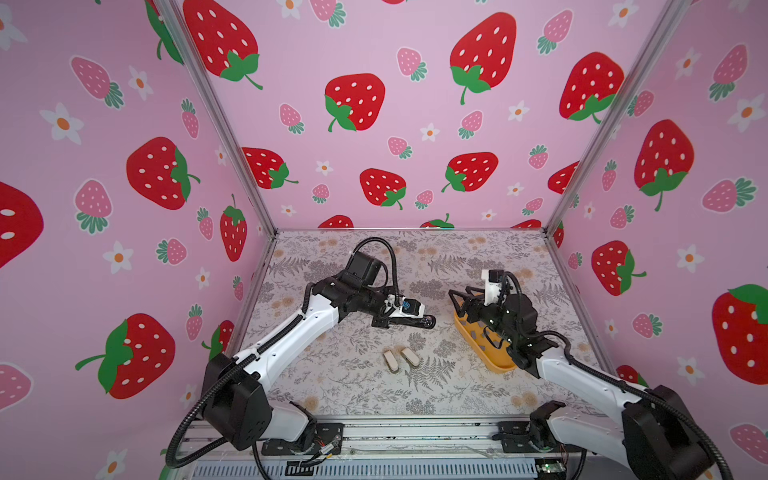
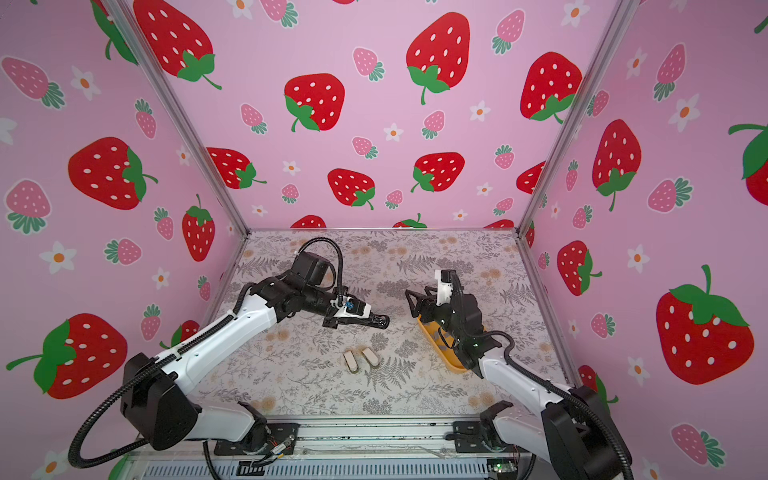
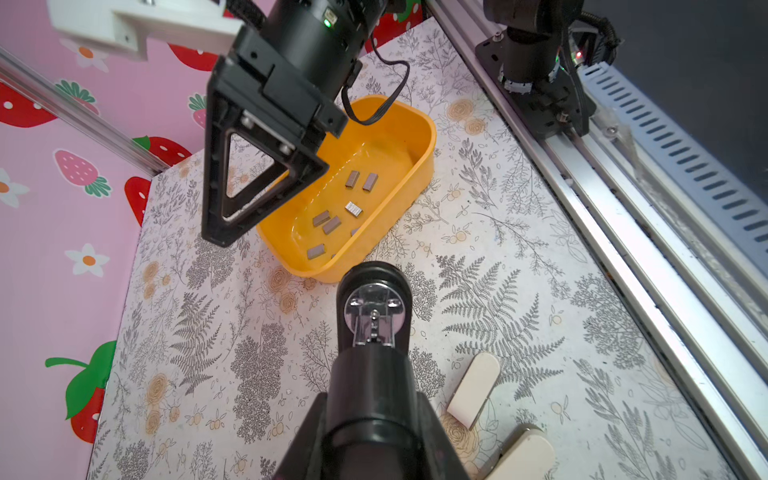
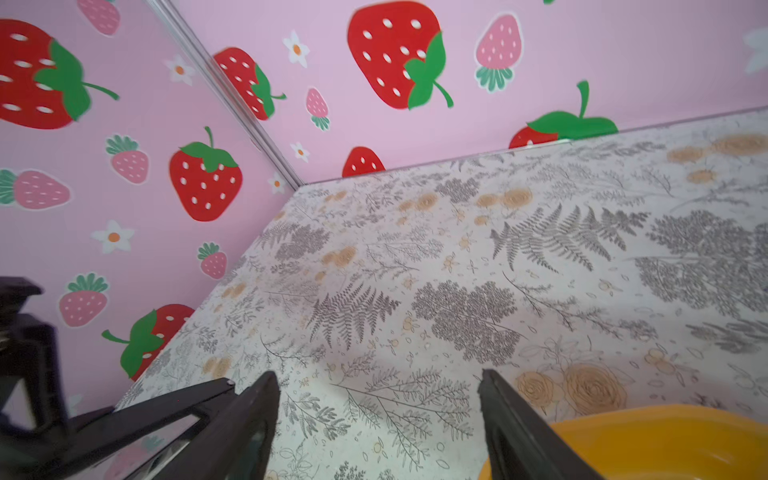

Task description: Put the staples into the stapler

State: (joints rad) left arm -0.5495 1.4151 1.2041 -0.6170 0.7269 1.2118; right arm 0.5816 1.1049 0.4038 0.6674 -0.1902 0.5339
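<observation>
Left end effector [image 3: 372,401] is clamping a black stapler w/ chrome head [image 1: 426,321], mid-frame in both top views. Right end effector [image 4: 376,376], jaws apart, is hanging over a yellow plastic tray [image 1: 496,365] right of centre; small grey metal staple strips [image 3: 331,225] are lying inside.

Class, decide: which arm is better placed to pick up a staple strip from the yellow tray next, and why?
Right. The right gripper is open at the yellow tray holding the staples; the left gripper is shut on the stapler.
</observation>
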